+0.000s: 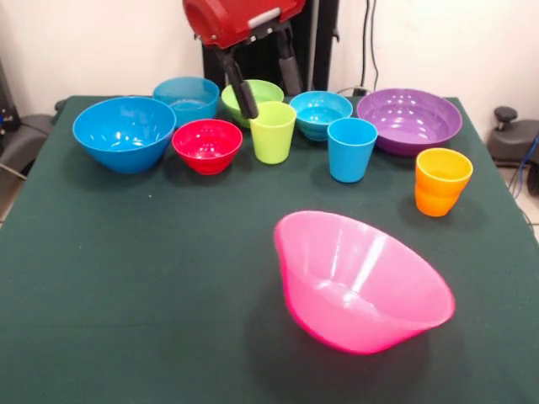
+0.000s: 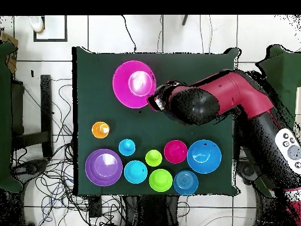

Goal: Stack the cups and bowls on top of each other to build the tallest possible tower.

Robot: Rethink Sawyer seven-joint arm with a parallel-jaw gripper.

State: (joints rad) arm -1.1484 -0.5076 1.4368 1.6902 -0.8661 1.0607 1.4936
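The huge pink bowl (image 1: 362,286) (image 2: 134,84) stands alone, tilted to one side, in the near middle of the table. All other ware stands singly in a far row, nothing stacked: large blue bowl (image 1: 125,133), small red bowl (image 1: 207,145), ribbed cyan bowl (image 1: 186,97), lime green bowl (image 1: 253,94), lime green cup (image 1: 272,132), small blue bowl (image 1: 320,112), light blue cup (image 1: 351,149), purple bowl (image 1: 409,119), orange cup (image 1: 442,181). My gripper (image 1: 271,99) (image 2: 154,101) hangs high, open and empty; overhead it is beside the pink bowl's rim.
The table is covered with a dark green cloth (image 1: 126,278). Overhead, my red arm (image 2: 235,94) reaches across the table's right side. Cables lie on the floor around the table (image 2: 53,176).
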